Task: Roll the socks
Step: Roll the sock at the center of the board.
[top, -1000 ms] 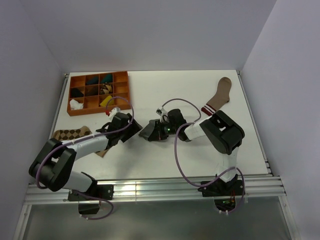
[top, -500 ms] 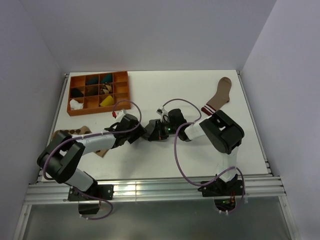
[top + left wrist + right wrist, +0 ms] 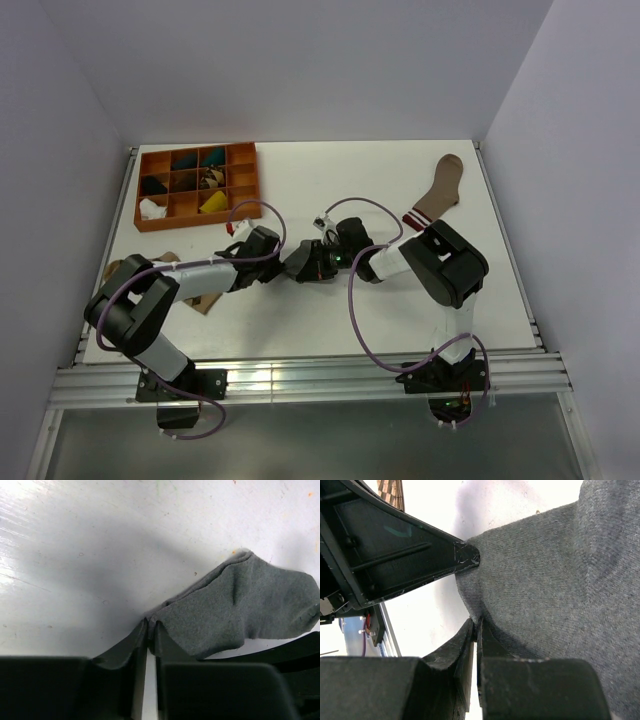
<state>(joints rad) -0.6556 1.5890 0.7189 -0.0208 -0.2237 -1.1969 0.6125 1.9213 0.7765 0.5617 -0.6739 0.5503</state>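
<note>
Midway across the table: grey sock lies unrolled.
My left pincer: pinched together on its edge.
My right pincer: clamped on it just beside.
Progress: I judge no roll is begun; all rolling remains.

Bright, even overhead light floods the white tabletop, casts soft shadows, glints off the near silver metal rail, and both wrist views blur close up.

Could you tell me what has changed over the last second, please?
The left arm reached right to the grey sock and its jaws closed on the edge. The right arm stayed put, jaws clamped on the sock; tray and striped sock unmoved.
</note>
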